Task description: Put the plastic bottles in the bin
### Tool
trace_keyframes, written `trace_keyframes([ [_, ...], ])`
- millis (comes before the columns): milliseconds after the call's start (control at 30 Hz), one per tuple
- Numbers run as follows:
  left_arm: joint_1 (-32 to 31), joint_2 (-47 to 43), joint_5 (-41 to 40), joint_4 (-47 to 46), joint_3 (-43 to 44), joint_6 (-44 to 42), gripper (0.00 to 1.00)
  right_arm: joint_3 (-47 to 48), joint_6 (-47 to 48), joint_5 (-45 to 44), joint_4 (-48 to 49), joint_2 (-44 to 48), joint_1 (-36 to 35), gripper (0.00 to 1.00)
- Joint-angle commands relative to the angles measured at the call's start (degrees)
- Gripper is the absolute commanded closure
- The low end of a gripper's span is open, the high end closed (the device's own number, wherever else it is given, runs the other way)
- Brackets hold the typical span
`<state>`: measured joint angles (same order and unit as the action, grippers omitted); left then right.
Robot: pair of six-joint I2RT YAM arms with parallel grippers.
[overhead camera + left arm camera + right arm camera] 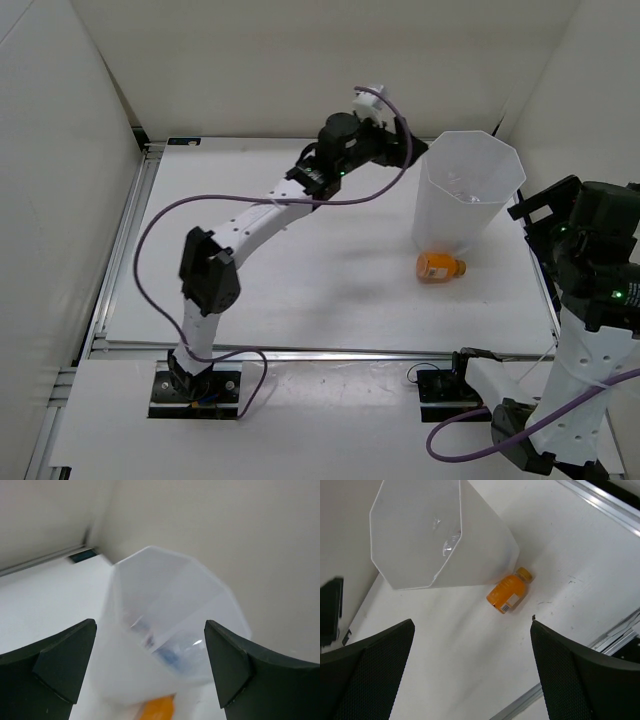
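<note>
The translucent white bin (468, 190) stands upright at the back right of the table. My left gripper (408, 150) hovers just left of its rim, open and empty; in the left wrist view the gripper (150, 665) faces the bin (170, 610). A clear bottle with a blue label (172, 655) lies inside it. The orange bottle (440, 266) lies on its side on the table against the bin's near base; it also shows in the right wrist view (509, 591) and the left wrist view (157, 707). My right gripper (472, 670) is open and empty, raised to the right of the bin (420, 535).
White walls close in the table at the back and both sides. A metal rail (330, 350) runs along the near edge of the white table top (300, 290). The left arm's purple cable (160, 230) loops over the left part.
</note>
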<state>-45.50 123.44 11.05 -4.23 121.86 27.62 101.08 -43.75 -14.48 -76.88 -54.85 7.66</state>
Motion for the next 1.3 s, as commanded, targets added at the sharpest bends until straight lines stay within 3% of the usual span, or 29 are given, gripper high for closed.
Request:
trace_keyframes([
  [0,2.9,-21.8,-7.4,2.2,-13.2,-9.2,0.0,0.2,-5.9,0.9,-2.7,-1.8,0.2,0.0],
  [200,5.1,-41.7,-19.5,3.3,-42.3,-9.5,0.0,-1.5,-14.0,2.2,-6.7,-3.7,0.2,0.0],
  [433,5.7,-58.3,-24.2,6.6,-58.0,-8.1,0.0,-6.9,-18.0,4.8,-5.0,-2.5,0.2,0.0],
  [533,5.7,-63.1,-26.3,7.7,-60.9,-8.1,0.0,-12.2,-11.4,10.6,1.1,-0.4,0.2,0.0],
  [633,5.7,-66.7,-28.2,9.2,-64.0,-8.1,0.0,-21.1,-12.0,13.7,3.1,3.4,0.2,0.0],
  [800,5.7,-70.1,-28.2,14.7,-66.0,-8.1,0.0,-39.4,-16.1,21.9,16.5,13.6,0.2,0.0],
  [967,5.7,-72.2,-28.2,17.5,-67.4,-7.6,0.0,-55.7,-19.7,23.4,23.5,16.1,0.2,0.0],
  [1100,5.7,-72.8,-25.7,21.1,-67.4,-7.6,0.0,-68.0,-28.7,22.5,31.5,22.9,0.2,0.0],
  [1267,5.7,-73.3,-22.8,23.7,-67.4,-7.0,0.0,-77.3,-33.6,21.1,40.8,27.8,0.2,0.0],
])
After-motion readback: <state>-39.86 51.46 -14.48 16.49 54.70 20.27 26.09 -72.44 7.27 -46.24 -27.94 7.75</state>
